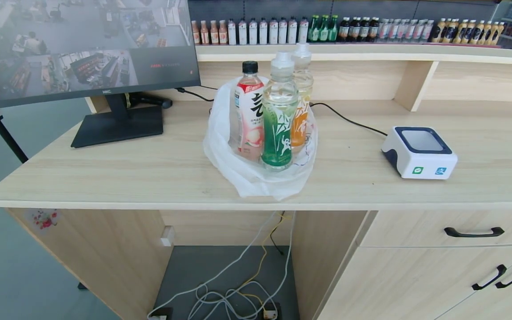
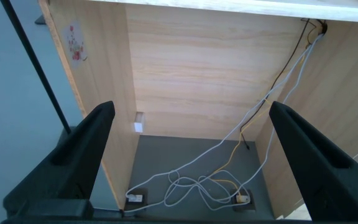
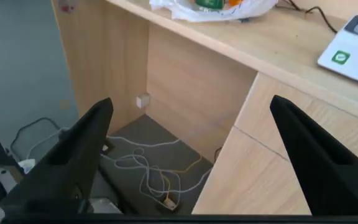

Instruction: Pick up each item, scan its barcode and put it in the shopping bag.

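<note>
left jaws, right jaws spread, empty, low below pale wooden worktop (image 1: 105, 173), likely parked | three upright plastic drink bottles (image 1: 278, 124) inside slumped white plastic shopping bag (image 1: 256, 180), apparently all bagged | white-navy scanner box (image 1: 418, 153) at bag's 3 o'clock

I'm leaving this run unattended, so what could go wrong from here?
The green-label bottle, pink-label bottle and orange-label bottle stand upright, crowded in the slumped shopping bag; nudging one may topple all. The black cable runs from behind the bag to the scanner and might get snagged.
</note>
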Tool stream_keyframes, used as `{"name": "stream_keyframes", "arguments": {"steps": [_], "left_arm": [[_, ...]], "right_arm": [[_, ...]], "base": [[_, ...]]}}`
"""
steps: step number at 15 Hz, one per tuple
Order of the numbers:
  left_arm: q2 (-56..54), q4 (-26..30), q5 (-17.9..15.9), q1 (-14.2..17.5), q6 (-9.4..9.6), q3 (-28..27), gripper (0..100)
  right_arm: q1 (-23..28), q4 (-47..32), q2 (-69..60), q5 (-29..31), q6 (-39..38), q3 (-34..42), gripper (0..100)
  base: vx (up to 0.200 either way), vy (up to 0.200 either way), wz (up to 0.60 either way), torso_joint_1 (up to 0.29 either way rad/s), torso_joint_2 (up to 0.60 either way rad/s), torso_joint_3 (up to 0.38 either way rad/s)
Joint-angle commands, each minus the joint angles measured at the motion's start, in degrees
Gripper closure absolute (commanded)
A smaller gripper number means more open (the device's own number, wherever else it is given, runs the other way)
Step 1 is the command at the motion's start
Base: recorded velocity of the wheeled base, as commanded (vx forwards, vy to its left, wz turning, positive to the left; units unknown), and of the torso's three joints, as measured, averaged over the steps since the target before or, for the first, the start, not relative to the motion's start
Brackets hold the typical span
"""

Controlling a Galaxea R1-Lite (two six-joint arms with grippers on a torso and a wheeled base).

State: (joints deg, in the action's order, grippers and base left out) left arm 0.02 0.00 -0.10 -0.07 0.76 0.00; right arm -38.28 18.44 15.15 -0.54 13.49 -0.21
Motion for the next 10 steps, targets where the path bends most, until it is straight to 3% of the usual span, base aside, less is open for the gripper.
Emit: {"name": "stream_keyframes", "arguments": {"steps": [1,4,7,8,10], "left_arm": [[0.0,0.0,0.0,0.0,-0.05,0.0,0],[0.0,0.0,0.0,0.0,0.04,0.0,0],[0.0,0.0,0.0,0.0,0.12,0.0,0],[0.0,0.0,0.0,0.0,0.04,0.0,0],[0.0,0.0,0.0,0.0,0.04,0.0,0]], "right_arm": [[-0.1,-12.8,-15.2,-0.1,0.8,-0.1,0],[0.9,-15.9,-15.2,-0.1,0.5,-0.1,0],[14.5,-17.4,-12.3,0.0,-1.3,-0.6,0],[21.8,-17.6,-9.7,-0.1,-1.0,-0.8,0],[29.8,-17.6,-9.3,-0.1,-1.0,-0.8,0]], "base": [[0.000,0.000,0.00,0.000,0.00,0.000],[0.000,0.000,0.00,0.000,0.00,0.000],[0.000,0.000,0.00,0.000,0.00,0.000],[0.000,0.000,0.00,0.000,0.00,0.000],[0.000,0.000,0.00,0.000,0.00,0.000]]}}
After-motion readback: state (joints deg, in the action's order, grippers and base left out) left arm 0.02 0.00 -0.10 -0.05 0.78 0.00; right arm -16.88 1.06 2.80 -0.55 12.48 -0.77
